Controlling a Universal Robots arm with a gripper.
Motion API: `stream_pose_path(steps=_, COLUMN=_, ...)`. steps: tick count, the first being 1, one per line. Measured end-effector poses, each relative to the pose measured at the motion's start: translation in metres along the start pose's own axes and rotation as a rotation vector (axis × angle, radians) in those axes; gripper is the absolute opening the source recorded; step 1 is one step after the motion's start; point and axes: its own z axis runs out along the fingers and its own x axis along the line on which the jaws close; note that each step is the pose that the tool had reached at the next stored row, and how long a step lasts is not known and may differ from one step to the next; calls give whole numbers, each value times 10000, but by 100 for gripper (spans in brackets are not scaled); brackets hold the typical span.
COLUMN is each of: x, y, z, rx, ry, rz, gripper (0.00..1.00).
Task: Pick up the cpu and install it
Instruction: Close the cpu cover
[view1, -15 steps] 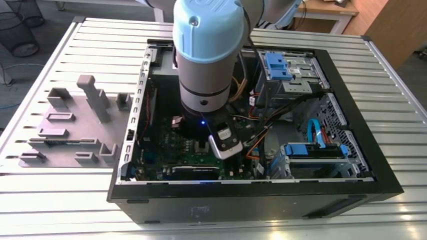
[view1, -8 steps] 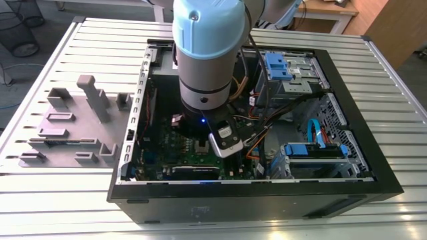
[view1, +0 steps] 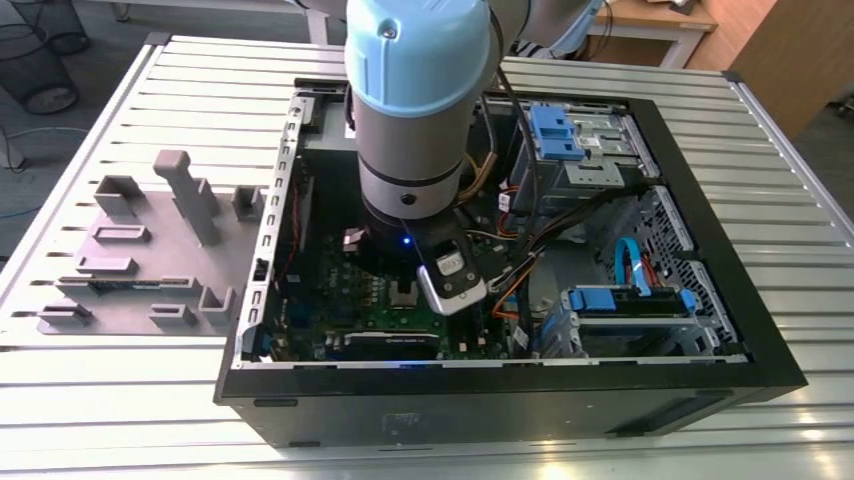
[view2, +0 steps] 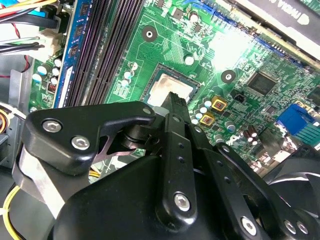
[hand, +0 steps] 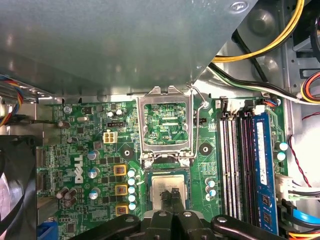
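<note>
**Gripper (hand: 172, 193) tips over the cpu (hand: 159, 184), beside the opened socket frame (hand: 142, 125).**
The fingers are drawn nearly together with nothing between them. Their tips are on or just above the chip's metal top, probably to seat it rather than grasp it. The cpu lies flat in the socket seat just beside the frame, which stands open to leave the seat clear.

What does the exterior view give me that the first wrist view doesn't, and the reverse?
Exterior view: the holder blocks on the slatted table, the whole case and the arm. First wrist view: the raised socket frame, with the cpu lying in the socket beneath the shut pincer. Both: the green motherboard.
</note>
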Motion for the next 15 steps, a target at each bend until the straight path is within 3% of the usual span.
stream_pose_path(steps=15, x=1, y=0, z=0, rx=155, ry=-10, rz=-3, gripper=11)
